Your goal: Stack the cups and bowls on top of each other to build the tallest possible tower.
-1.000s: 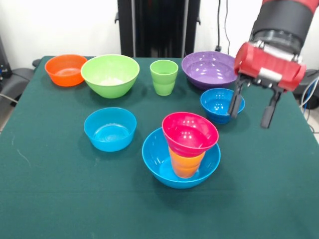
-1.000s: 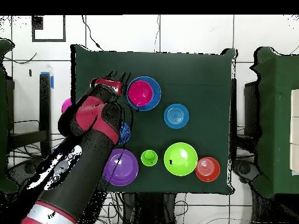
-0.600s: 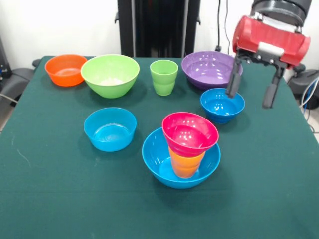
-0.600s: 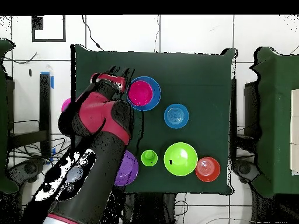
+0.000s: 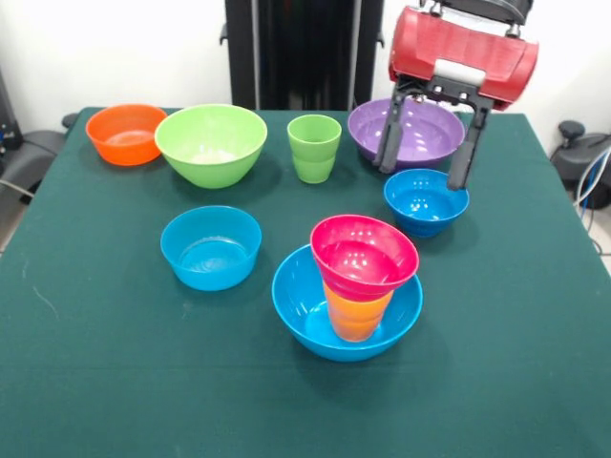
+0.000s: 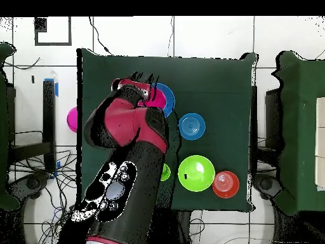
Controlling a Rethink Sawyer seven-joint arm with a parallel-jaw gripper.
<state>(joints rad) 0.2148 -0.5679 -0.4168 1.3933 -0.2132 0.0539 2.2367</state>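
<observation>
Front view shows the tower point(image 5: 358, 286) standing well below and to one side of my gripper point(image 5: 427, 153): the large blue bowl point(image 5: 305, 310) sits on the cloth as its base, the orange-yellow cup point(image 5: 355, 313) stands upright inside it, and the small pink-red bowl point(image 5: 363, 256) rests mouth-up on the cup's rim, tipped slightly toward the camera. I judge the wide base was chosen for stability, though the pink-red bowl's tilt is a weak point for anything added above. My gripper hangs raised, fingers spread and carrying nothing, with its tips high beside the tower, well nearer the camera than the small blue bowl point(image 5: 426, 200) on the table point(image 5: 95, 382). This bowl may be the next candidate for pick-up, though no contact is made yet. Well behind my gripper lies the wide purple bowl point(image 5: 401, 129); off to one side of it stands the light green cup point(image 5: 314, 148), then the large lime green bowl point(image 5: 211, 143) and, farthest out, the small orange bowl point(image 5: 126, 133). A second small blue bowl point(image 5: 210, 246) sits beside the tower, apart from it. Overhead view has my arm point(image 6: 127, 165) covering most of the near side, so only part of the tower is visible there.
</observation>
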